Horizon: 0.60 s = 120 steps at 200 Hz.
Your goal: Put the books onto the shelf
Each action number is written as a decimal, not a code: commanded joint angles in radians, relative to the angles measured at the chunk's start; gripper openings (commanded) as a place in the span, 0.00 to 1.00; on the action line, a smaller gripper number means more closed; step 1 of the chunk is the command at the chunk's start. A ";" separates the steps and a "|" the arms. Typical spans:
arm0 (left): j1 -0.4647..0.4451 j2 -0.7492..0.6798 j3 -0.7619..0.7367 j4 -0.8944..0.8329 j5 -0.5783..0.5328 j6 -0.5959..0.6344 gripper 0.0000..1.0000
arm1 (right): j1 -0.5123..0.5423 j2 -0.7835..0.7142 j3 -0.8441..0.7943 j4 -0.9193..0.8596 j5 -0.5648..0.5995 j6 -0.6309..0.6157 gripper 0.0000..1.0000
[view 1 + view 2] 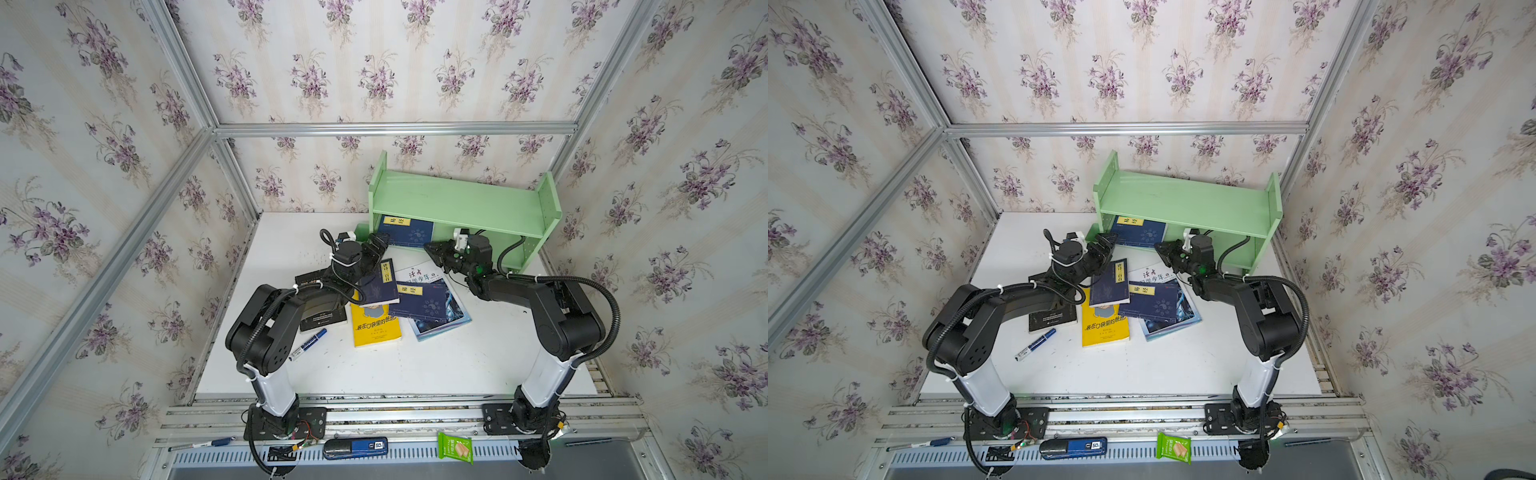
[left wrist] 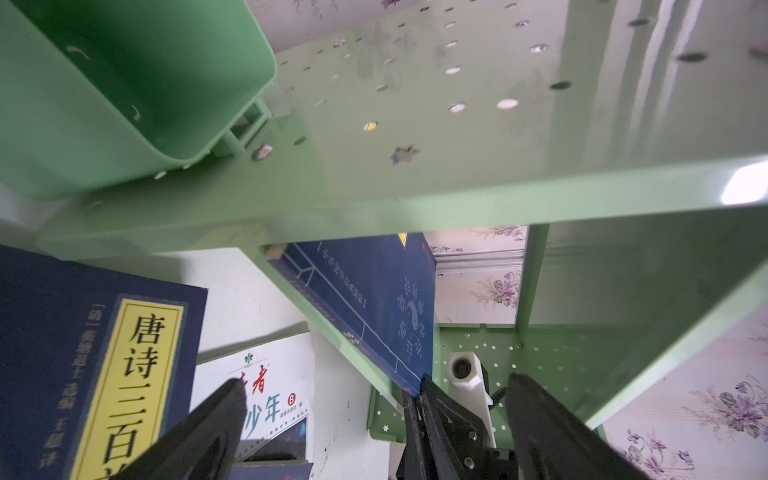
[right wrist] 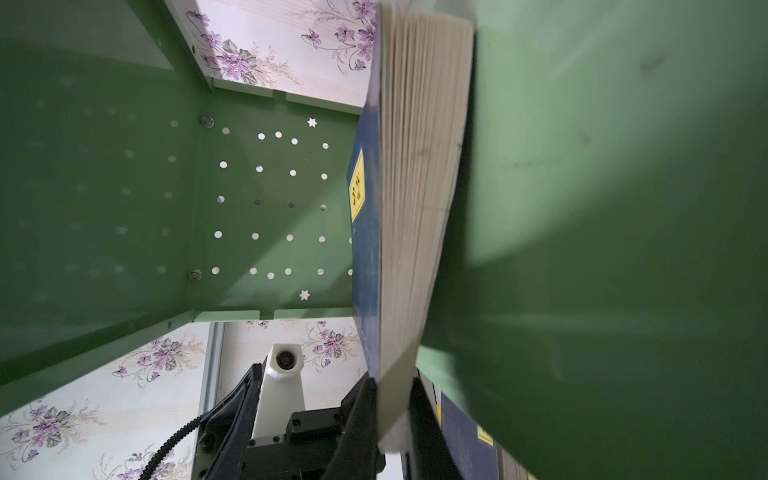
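The pale green shelf (image 1: 457, 199) (image 1: 1183, 199) stands at the back right. One navy book (image 1: 405, 230) (image 1: 1138, 232) (image 2: 374, 299) (image 3: 365, 249) leans on edge in its lower tier, at the left end. My right gripper (image 1: 430, 249) (image 1: 1160, 249) (image 3: 392, 386) is shut on that book's near lower corner. My left gripper (image 1: 380, 243) (image 1: 1106, 243) (image 2: 376, 382) stands wide open near the book's left end, holding nothing. Several more books lie on the table: two navy ones (image 1: 376, 282) (image 1: 419, 297), a yellow one (image 1: 376, 328), a white-blue one (image 1: 440, 320) and a black one (image 1: 322, 309).
A blue marker pen (image 1: 307, 345) lies left of the yellow book. The shelf's small green cup (image 2: 124, 83) hangs on its left end panel, close to my left gripper. A green snack packet (image 1: 455, 446) and a blue device (image 1: 355, 448) rest on the front rail.
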 commanded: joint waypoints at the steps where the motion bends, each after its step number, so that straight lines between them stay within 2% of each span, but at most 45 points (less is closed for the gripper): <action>1: 0.008 -0.020 -0.012 -0.052 -0.032 0.064 0.99 | 0.000 0.008 0.008 0.033 0.028 -0.027 0.12; 120: 0.038 0.033 0.032 -0.063 -0.013 0.092 0.99 | 0.000 0.040 -0.007 0.114 0.065 0.028 0.09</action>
